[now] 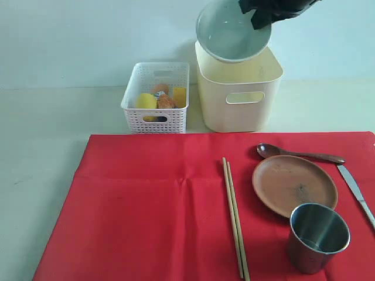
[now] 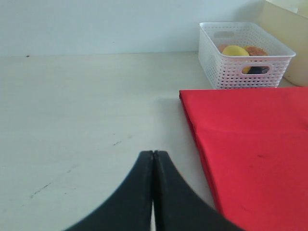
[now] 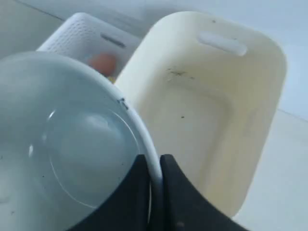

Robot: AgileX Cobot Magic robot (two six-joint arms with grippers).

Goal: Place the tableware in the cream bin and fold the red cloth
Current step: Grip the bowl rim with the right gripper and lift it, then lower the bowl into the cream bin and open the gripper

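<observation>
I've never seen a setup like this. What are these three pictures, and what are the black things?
This is a robot with two arms, each ending in a black two-fingered pincer called a gripper. One picture comes from a camera overlooking the table; the other two from cameras on the wrists. The left gripper is shut and empty, over the table beside the red cloth. The right gripper pinches the rim of a pale green bowl, tilted above the cream bin. On the cloth lie chopsticks, a brown plate, a steel cup, a spoon and a knife. A white basket next to the bin holds food.
</observation>
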